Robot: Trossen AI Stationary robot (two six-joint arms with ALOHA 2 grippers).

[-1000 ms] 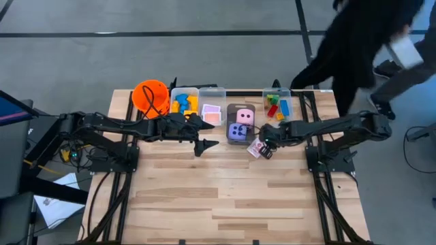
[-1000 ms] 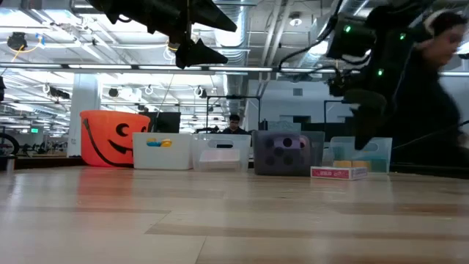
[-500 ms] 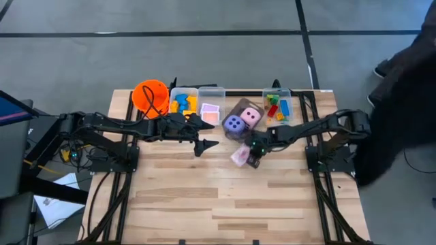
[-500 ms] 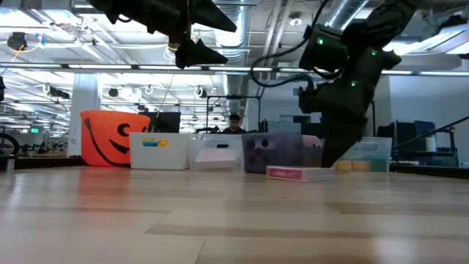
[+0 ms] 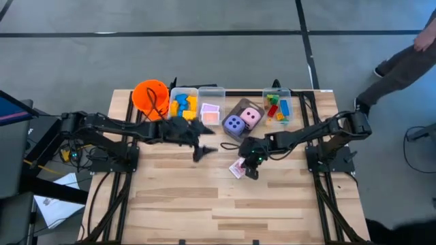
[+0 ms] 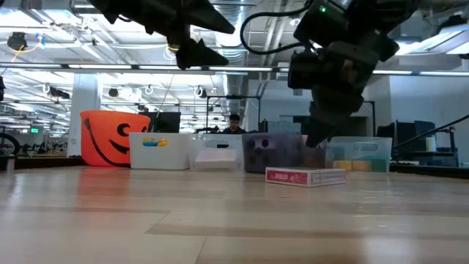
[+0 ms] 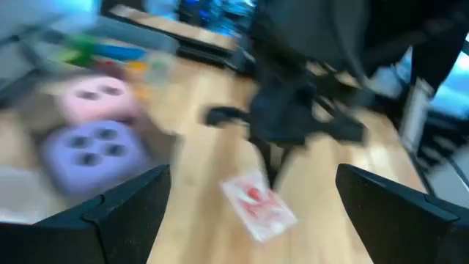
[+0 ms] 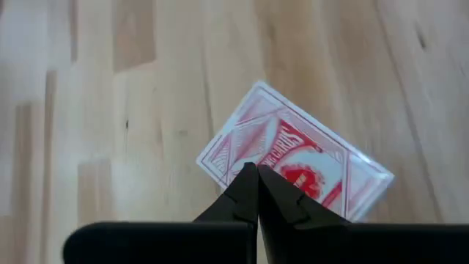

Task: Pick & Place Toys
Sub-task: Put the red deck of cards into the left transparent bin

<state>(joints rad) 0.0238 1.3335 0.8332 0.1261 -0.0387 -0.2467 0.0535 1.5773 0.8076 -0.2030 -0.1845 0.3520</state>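
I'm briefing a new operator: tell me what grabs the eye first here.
The right gripper, shut, sits at a pink-and-white card pack lying flat mid-table, away from the bins. Behind it, the pink die and purple die share a tilted dark grey bin, and an orange bucket marks the back-left corner.

Both my arms are out over the table, left open, right shut.

My left arm reaches in from the left side toward the table's middle and is raised well above the surface; its gripper point(image 5: 203, 151) has the fingers point(image 7: 110, 216) spread wide, with nothing between them. My right arm stretches in from the right side, elbow bent, forearm running low toward the centre, wrist tipped down. The right gripper point(image 5: 249, 171) has its two fingers point(image 8: 253, 192) pressed tight together into a single point, tip down close to the tabletop, holding nothing.
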